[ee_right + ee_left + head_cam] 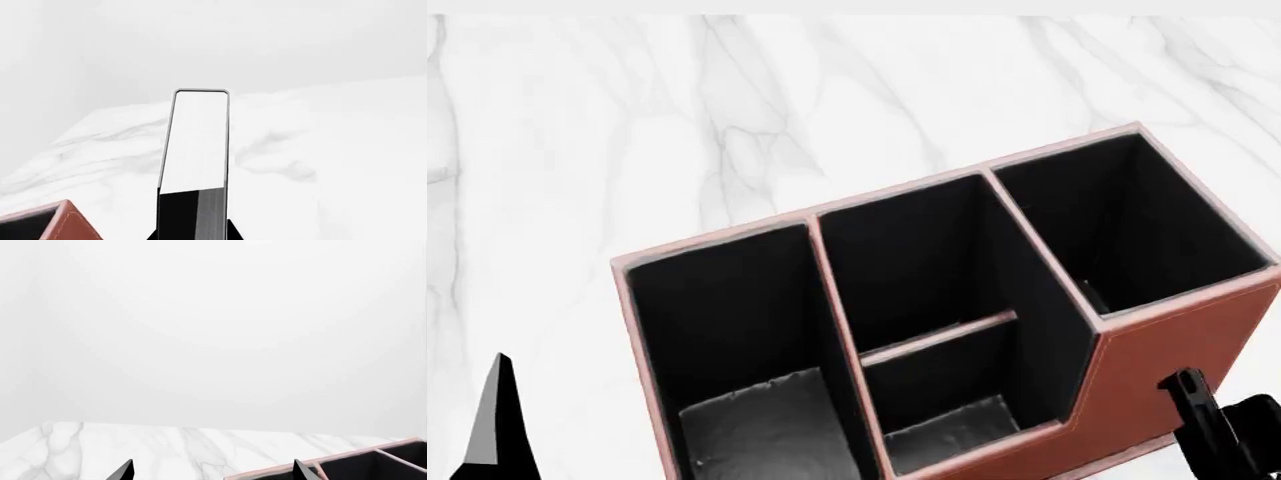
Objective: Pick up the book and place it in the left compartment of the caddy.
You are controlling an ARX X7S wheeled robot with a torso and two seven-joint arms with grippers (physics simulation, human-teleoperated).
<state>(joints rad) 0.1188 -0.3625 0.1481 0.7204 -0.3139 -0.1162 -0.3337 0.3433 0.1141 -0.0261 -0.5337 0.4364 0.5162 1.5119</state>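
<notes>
Holding the book [195, 165] upright in our closed right tool [193, 235], we keep it edge-on beside the caddy [1174, 345], suiting its left compartment [741, 330]; our left tool [210, 471] hangs open.

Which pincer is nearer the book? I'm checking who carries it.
Right. The right pincer is shut on the book, holding it up beside the caddy. The left pincer is open, off the caddy's other side, with no book near it.

Head camera looks down on caddy [1174, 330].
</notes>
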